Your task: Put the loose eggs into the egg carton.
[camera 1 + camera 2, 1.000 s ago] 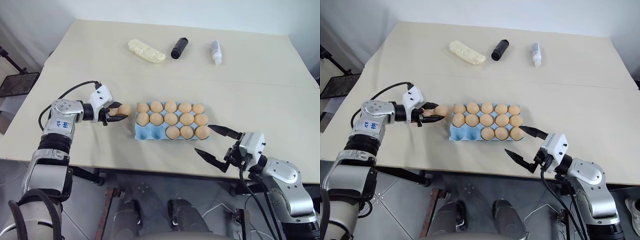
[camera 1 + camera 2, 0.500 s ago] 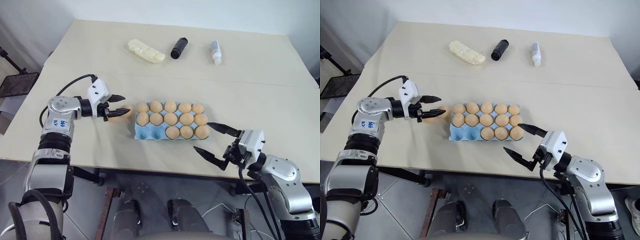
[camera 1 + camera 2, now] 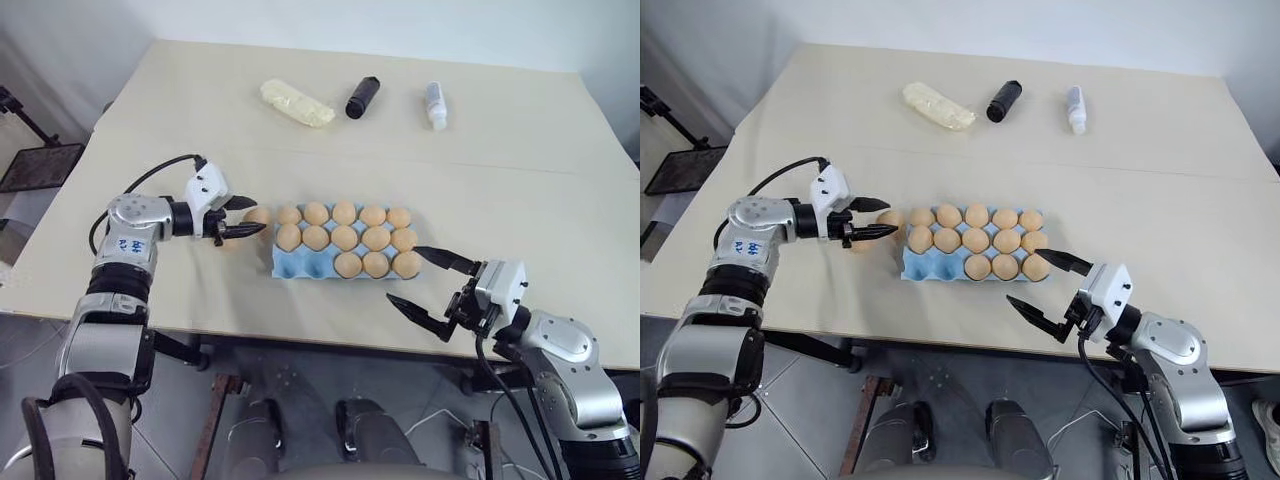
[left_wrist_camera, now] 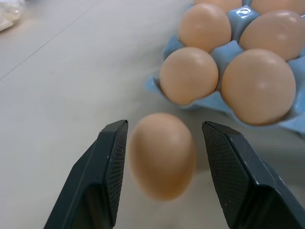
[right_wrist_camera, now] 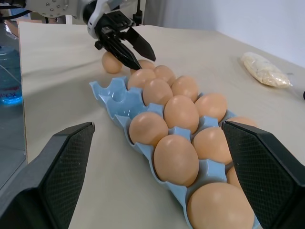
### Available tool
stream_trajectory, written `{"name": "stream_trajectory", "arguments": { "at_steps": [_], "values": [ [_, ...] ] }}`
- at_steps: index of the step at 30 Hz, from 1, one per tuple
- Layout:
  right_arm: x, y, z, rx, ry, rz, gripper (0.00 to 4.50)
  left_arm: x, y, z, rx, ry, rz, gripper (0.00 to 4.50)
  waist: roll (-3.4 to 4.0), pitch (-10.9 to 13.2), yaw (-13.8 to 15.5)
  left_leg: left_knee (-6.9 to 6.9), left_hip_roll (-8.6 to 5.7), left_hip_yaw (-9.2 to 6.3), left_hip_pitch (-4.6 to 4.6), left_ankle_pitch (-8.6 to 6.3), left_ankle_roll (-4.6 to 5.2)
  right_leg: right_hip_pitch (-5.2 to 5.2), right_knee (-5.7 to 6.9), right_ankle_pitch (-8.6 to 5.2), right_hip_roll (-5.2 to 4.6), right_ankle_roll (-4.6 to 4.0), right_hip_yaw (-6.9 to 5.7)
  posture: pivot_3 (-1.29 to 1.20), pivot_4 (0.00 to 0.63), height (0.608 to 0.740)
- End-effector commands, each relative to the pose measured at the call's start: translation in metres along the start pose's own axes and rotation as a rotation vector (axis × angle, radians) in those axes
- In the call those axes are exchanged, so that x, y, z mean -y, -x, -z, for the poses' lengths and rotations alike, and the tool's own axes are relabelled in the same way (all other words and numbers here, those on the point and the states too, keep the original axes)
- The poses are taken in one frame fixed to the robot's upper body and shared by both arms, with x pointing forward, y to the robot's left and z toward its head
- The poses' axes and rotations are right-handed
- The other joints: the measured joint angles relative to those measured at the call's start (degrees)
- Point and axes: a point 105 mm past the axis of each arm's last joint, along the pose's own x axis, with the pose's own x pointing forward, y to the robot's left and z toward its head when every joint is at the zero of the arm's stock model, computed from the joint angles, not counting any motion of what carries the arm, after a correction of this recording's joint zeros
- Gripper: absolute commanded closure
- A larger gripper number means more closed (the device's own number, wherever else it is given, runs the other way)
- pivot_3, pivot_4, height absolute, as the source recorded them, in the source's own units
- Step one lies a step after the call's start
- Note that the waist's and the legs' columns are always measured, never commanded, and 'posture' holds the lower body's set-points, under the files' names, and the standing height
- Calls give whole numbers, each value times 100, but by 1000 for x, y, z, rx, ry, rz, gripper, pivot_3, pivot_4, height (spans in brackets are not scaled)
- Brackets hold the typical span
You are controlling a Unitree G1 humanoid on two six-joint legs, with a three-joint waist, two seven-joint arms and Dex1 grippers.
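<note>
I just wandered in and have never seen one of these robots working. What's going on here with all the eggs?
The robot is filling a light blue egg carton with eggs. Most cups are already filled; two cups in the near row, at the robot's left, are free. One loose egg lies on the table just beside the carton, and the left gripper has its jaws open on either side of it. The right gripper hangs open near the carton's other end.

Beige table (image 3: 520, 150), white wall (image 3: 400, 25), grey tiled floor (image 3: 300, 400).
</note>
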Motion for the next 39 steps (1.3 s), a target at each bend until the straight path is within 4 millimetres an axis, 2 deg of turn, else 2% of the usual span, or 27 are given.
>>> {"name": "stream_trajectory", "arguments": {
  "at_steps": [1,3,5,12,22,29,39],
  "values": [
    [0,1,-7,28,21,7,0,0,-9,4,-31,6,3,1911,0,0,-2,2,0,-1,0,0,0,0,3,0,0,0,0,0,150,740],
    [-1,2,-7,28,21,12,0,-1,-11,5,-42,6,-3,1911,0,0,-3,2,0,-1,1,1,2,0,7,0,-2,0,0,0,150,740],
    [-2,2,-7,29,21,18,0,-1,-12,5,-48,11,-1,2249,0,0,-4,2,0,-2,1,1,2,0,9,0,-2,0,0,0,150,740],
    [-2,2,-6,30,19,30,0,-3,-4,12,-90,4,5,4293,1,-1,-34,2,3,-2,9,5,-4,0,23,0,3,-1,1,0,150,740],
    [0,-1,-5,37,22,22,0,-17,14,-5,-19,17,-34,4293,1,-1,-33,0,3,-6,10,10,3,-2,36,0,-2,-2,-2,0,150,740],
    [1,-3,-4,39,22,17,0,-19,16,-2,-68,-2,-33,2155,0,0,-24,-3,4,-6,4,10,1,-4,26,-1,-3,-2,-4,0,150,740],
    [1,-1,-3,38,23,23,0,-21,5,5,-145,-3,-62,2155,-1,0,-22,-1,4,-6,4,9,2,-5,28,0,-4,-2,-4,0,150,740]
  ]
}}
